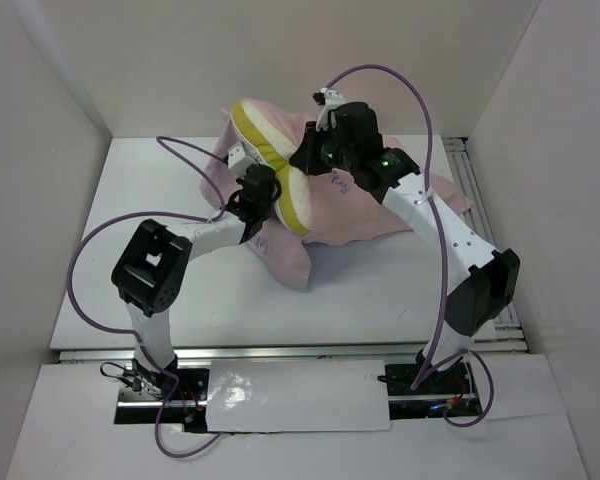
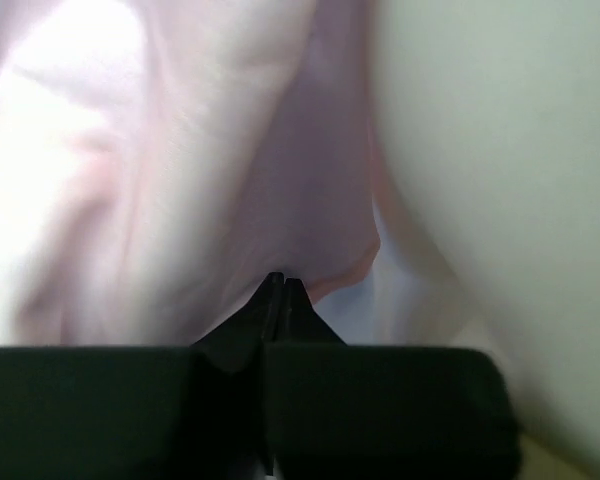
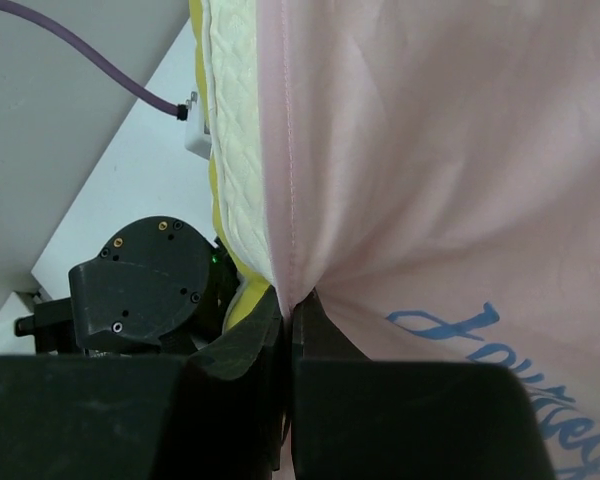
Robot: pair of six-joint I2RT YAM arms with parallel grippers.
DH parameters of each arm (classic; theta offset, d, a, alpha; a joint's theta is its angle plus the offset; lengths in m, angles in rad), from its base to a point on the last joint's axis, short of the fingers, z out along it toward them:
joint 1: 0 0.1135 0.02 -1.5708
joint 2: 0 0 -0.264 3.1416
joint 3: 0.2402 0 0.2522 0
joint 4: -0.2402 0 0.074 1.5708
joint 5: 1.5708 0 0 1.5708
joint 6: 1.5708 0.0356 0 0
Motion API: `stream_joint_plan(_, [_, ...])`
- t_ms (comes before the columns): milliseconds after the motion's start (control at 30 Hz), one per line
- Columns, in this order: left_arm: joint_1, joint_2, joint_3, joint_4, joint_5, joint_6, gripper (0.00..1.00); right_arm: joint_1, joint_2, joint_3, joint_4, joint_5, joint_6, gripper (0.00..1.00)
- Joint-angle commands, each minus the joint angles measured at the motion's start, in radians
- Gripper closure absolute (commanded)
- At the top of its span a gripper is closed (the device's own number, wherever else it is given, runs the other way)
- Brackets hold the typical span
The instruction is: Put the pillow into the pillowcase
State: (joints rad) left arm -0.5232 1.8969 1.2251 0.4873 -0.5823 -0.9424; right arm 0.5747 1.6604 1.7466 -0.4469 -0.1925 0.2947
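I am partway through the stuffing. The pillow (image 1: 270,145) stands half out of the pillowcase (image 1: 360,215), which bunches to its right. My right gripper (image 3: 292,305) pinches the pink edge just beside the pillow, and my left gripper (image 2: 282,287) is clamped on pink fabric at the pillow's left. Next, I judge, both must draw the opening over the pillow's bare part.

— Where is the left arm (image 1: 215,235)?
— Elbow low and bent, forearm angled toward the centre. The left gripper (image 2: 283,287) has its jaws together, nipping the pillowcase (image 3: 430,180).
— And the right arm (image 1: 440,225)?
— Stretched forward and inward. The right gripper (image 3: 292,302) is pinched tight on the same cloth.
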Motion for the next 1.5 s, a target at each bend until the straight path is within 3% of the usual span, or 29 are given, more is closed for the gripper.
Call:
stream_joint_plan(0, [0.002,-0.014,0.034,0.070,-0.024,0.044,1.00,-0.007,-0.060,0.042,0.073,-0.111,0.038,1.00])
stream_joint_plan(233, [0.026,-0.221,-0.091,-0.127,-0.001,0.083,1.00,-0.048,-0.060,-0.021,0.066,0.001,0.027,1.00])
stream_joint_plan(367, [0.080,-0.359,-0.166,-0.269,0.239,0.106,1.00,-0.039,-0.024,-0.058,0.094,0.135,-0.006,1.00])
stream_joint_plan(467, [0.091,-0.426,-0.245,-0.256,0.279,0.163,1.00,-0.039,-0.014,-0.085,0.131,0.105,-0.016,1.00])
stream_joint_plan(633, [0.091,-0.386,-0.194,-0.268,0.315,0.220,1.00,-0.030,-0.051,-0.088,0.177,0.030,-0.005,1.00])
stream_joint_plan(733, [0.091,-0.361,-0.207,-0.153,0.415,0.258,1.00,-0.030,-0.060,-0.046,0.149,-0.021,-0.005,1.00])
stream_joint_plan(1000, [0.026,-0.270,-0.150,-0.110,0.305,0.310,0.62,-0.030,-0.033,0.093,0.062,-0.195,0.014,1.00])
stream_joint_plan(1033, [0.014,-0.260,-0.150,-0.110,0.289,0.310,0.54,-0.030,-0.022,0.102,0.051,-0.214,0.023,1.00])
stream_joint_plan(1200, [0.003,-0.219,-0.085,-0.101,0.168,0.254,0.41,-0.039,-0.022,0.123,0.033,-0.291,0.044,1.00])
stream_joint_plan(1233, [0.003,-0.219,-0.085,-0.101,0.151,0.242,0.34,-0.039,-0.022,0.123,0.033,-0.303,0.044,1.00])
stream_joint_plan(1300, [-0.006,-0.208,-0.058,-0.131,0.104,0.241,0.00,-0.039,-0.022,0.123,0.033,-0.315,0.044,1.00])
stream_joint_plan(1467, [-0.006,-0.136,0.046,-0.322,0.004,0.197,0.00,-0.039,-0.022,0.123,0.033,-0.352,0.053,1.00])
